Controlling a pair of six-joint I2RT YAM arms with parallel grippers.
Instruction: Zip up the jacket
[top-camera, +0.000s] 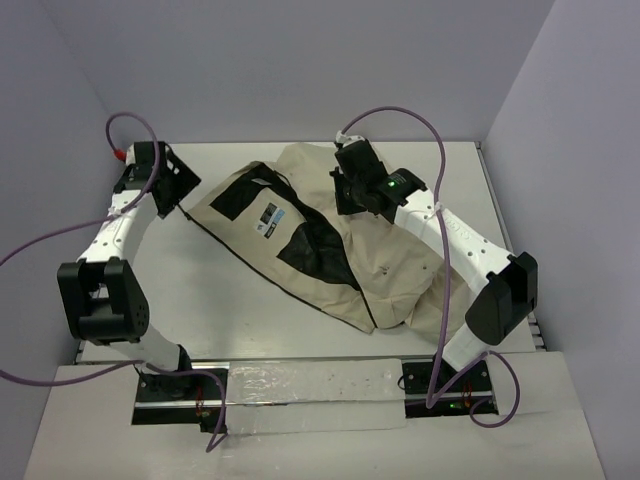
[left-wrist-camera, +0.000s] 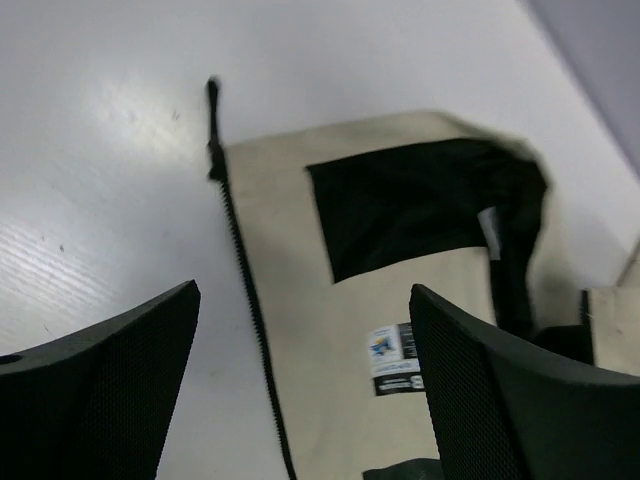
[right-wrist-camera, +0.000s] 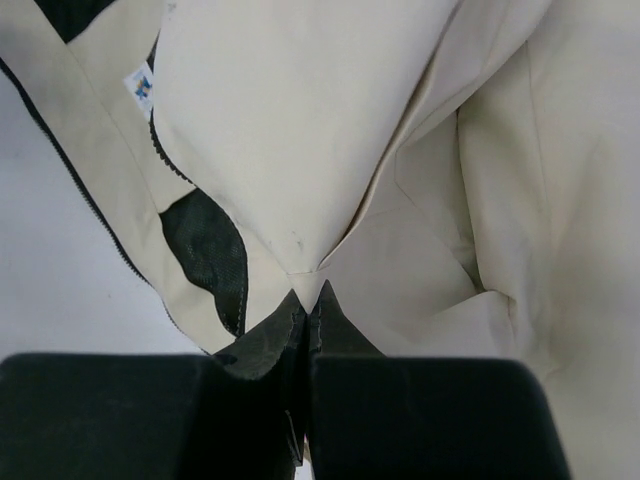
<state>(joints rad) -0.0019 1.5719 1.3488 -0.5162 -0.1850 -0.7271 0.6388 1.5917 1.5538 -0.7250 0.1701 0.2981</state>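
The beige jacket (top-camera: 330, 250) lies spread and rumpled on the white table, black lining showing in patches. Its dark zipper edge (top-camera: 260, 272) runs diagonally along the left side. My left gripper (top-camera: 172, 195) hovers just off the jacket's far left corner, open. In the left wrist view the left gripper (left-wrist-camera: 305, 400) has nothing between its fingers; under it lie the zipper teeth (left-wrist-camera: 250, 310), with the zipper's end (left-wrist-camera: 213, 95) on bare table, and a small label (left-wrist-camera: 395, 360). My right gripper (top-camera: 350, 200) is on the jacket's far part. The right gripper (right-wrist-camera: 310, 292) is shut, pinching a peak of beige fabric (right-wrist-camera: 300, 150).
The white table (top-camera: 230, 315) shows bare left of and in front of the jacket. Grey walls close the back and both sides. Purple cables (top-camera: 440, 150) loop over both arms. The right arm's forearm (top-camera: 460, 245) crosses above the jacket's right side.
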